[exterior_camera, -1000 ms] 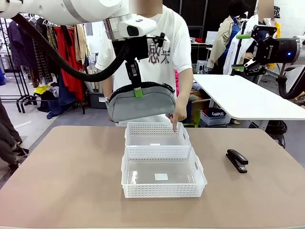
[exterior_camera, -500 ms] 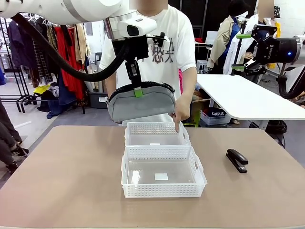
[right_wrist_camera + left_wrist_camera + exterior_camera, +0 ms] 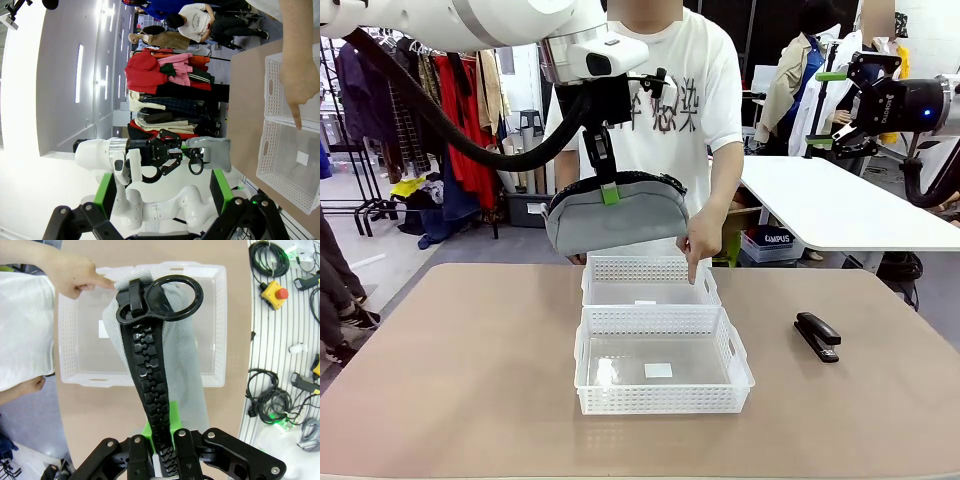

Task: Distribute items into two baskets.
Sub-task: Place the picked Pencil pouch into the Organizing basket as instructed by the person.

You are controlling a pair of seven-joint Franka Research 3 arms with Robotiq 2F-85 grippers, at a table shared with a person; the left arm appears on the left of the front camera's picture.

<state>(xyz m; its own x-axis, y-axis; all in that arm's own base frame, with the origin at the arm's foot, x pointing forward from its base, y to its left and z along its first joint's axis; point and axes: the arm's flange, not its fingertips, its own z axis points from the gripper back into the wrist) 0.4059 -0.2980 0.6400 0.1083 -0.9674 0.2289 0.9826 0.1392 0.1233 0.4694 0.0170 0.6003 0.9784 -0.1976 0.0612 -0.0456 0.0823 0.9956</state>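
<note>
Your left pincer (image 3: pixel 609 192) pinches the grey pouch (image 3: pixel 616 224) by its zipper strip, hanging above the far basket (image 3: pixel 650 269) the person's hand (image 3: pixel 701 240) points into (right pincer (image 3: pixel 830 108) spread, raised). Lower it level and lengthwise before letting go.

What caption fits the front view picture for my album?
Jaws shut on a grey pouch, the left gripper hangs it over the far basket where a person's hand points.
</note>
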